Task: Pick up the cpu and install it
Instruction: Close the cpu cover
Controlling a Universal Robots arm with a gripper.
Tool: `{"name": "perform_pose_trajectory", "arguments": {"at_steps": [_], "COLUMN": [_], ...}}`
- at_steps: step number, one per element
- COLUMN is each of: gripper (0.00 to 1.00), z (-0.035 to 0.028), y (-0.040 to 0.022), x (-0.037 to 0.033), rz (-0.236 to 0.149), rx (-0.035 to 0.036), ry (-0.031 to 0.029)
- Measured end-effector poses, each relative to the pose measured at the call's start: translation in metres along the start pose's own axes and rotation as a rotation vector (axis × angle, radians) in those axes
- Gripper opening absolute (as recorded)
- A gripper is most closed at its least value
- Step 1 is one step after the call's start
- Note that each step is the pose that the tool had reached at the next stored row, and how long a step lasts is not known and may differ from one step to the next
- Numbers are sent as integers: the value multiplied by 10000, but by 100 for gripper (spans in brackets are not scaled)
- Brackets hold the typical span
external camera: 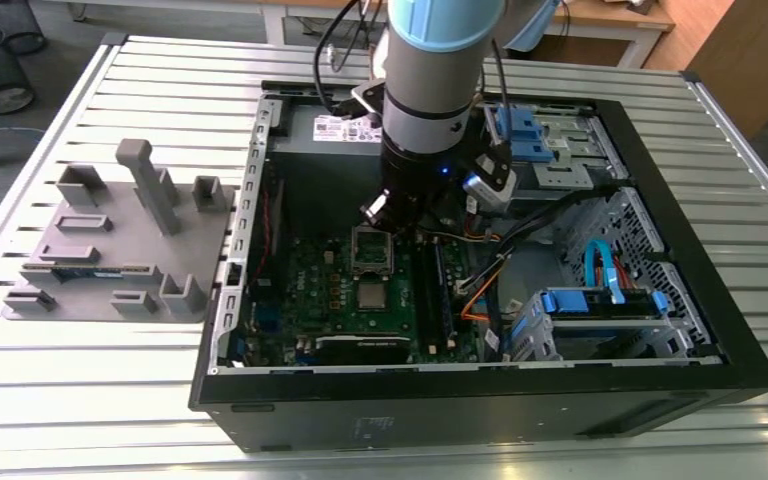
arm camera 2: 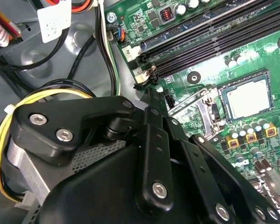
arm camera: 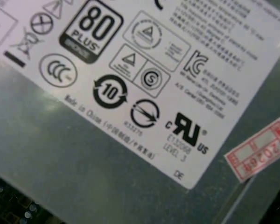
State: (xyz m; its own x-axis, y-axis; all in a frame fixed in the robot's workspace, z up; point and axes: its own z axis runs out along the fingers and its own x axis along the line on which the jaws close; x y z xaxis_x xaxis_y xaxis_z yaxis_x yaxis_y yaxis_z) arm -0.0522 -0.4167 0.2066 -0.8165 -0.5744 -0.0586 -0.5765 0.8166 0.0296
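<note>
The cpu [external camera: 373, 295], a small silvery square with a pale rim, lies flat in its black socket on the green motherboard [external camera: 307, 300] inside the open computer case [external camera: 491, 400]. In the second wrist view the cpu [arm camera 2: 248, 97] sits beyond a raised metal socket plate [arm camera 2: 200, 108]. My gripper [external camera: 395, 215] hangs low over the board just behind the socket, apart from the chip. Its black linkage [arm camera 2: 151, 100] points toward the socket's corner. Nothing shows in its grasp.
A grey power supply with a white label [arm camera: 130, 70] lies close under the first wrist camera. Black memory slots [arm camera 2: 210, 42] run beside the socket. Drive bays with blue clips [external camera: 598, 310] and loose cables [external camera: 484, 285] crowd the exterior view's right. A grey fixture block [external camera: 117, 250] stands on the slatted table.
</note>
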Motion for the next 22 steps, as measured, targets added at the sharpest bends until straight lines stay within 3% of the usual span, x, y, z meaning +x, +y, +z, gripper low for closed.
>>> {"name": "perform_pose_trajectory", "arguments": {"at_steps": [15,22], "gripper": [11,11], "z": [-71,-94], "y": [-1,0], "x": [-2,-2], "rz": [-808,-836], "rx": [-49,-49], "ry": [21,26]}}
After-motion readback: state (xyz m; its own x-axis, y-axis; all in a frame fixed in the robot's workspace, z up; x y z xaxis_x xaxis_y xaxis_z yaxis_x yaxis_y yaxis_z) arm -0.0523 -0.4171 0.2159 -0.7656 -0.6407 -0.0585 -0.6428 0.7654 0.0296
